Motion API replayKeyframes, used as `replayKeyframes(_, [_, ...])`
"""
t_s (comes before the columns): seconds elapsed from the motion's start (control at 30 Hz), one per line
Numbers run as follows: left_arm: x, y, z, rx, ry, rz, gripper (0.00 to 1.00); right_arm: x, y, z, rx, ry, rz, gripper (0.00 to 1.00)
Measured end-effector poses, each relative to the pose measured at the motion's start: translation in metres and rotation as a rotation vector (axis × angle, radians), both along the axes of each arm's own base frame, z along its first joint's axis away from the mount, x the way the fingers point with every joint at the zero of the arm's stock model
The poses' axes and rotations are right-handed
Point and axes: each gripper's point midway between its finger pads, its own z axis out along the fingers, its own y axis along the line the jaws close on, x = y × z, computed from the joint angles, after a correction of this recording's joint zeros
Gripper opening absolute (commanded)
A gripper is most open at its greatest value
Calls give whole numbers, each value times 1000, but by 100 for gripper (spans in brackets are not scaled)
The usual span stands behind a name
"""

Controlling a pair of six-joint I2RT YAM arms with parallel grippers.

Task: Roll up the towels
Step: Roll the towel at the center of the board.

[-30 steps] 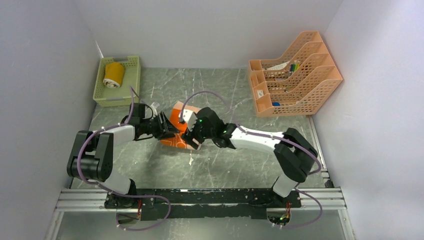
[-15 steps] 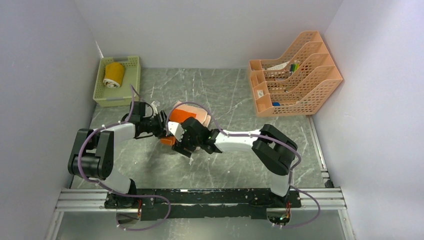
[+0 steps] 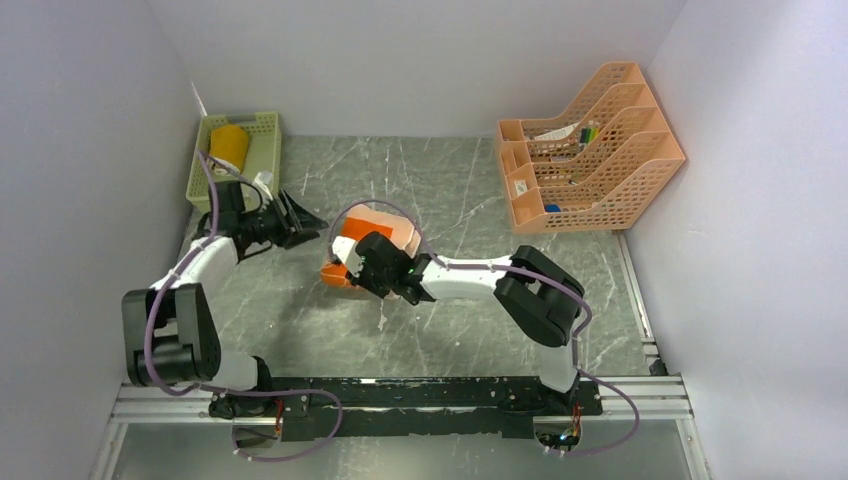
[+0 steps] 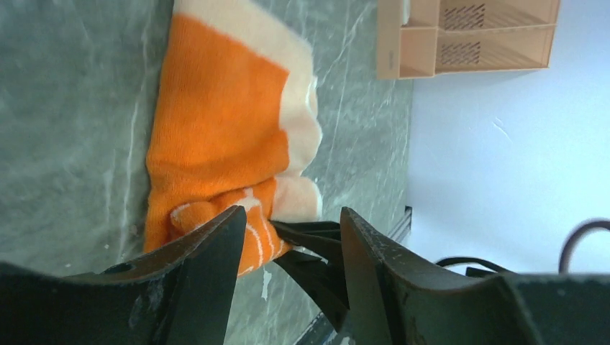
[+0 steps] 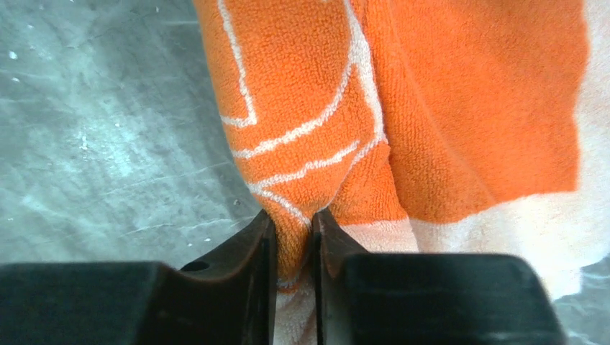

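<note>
The orange towel (image 3: 378, 226) lies bunched and partly folded mid-table, its pale peach band on the far side. My right gripper (image 3: 345, 264) sits at its near-left end. In the right wrist view the right gripper (image 5: 293, 224) is shut on a pinched fold of the orange towel (image 5: 467, 108). My left gripper (image 3: 303, 219) hangs open just left of the towel, apart from it. In the left wrist view the left gripper (image 4: 291, 215) holds nothing, and the orange towel (image 4: 223, 136) lies beyond its tips. The mustard-yellow towel (image 3: 228, 146) is rolled up in the green basket (image 3: 248, 186).
The green basket stands at the back left by the wall. A peach file rack (image 3: 585, 150) with small items stands at the back right and also shows as the rack (image 4: 467, 36) in the left wrist view. Grey walls close in on three sides.
My left gripper has pulled back leftward off the orange towel, toward the basket. My right gripper has come down onto the towel and shut on a fold at its near-left end.
</note>
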Motion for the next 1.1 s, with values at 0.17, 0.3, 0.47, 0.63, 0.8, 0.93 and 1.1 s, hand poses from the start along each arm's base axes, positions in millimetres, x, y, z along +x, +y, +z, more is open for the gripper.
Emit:
replayKeyframes(0.17, [6, 12, 41, 56, -136, -8, 64, -5, -3, 2, 69, 159, -7, 1])
replayKeyframes(0.3, [-6, 11, 40, 75, -138, -45, 64, -4, -8, 11, 166, 363, -25, 4])
replayKeyframes(0.47, [-21, 7, 23, 63, -94, -74, 64, 2, -13, 17, 264, 606, -47, 9])
replayKeyframes(0.63, [-36, -3, 6, 44, -43, -99, 65, 12, -5, 5, 304, 834, -48, 14])
replayKeyframes(0.8, [-43, -22, -6, 17, -18, -137, 64, 17, -8, 3, 351, 990, -49, 21])
replayKeyframes(0.93, [-36, -35, -20, -5, -4, -157, 62, 23, -15, 5, 391, 1072, -52, 21])
replayKeyframes(1.1, [-19, -39, -46, -47, 62, -123, 60, 27, -16, 7, 390, 1109, -49, 28])
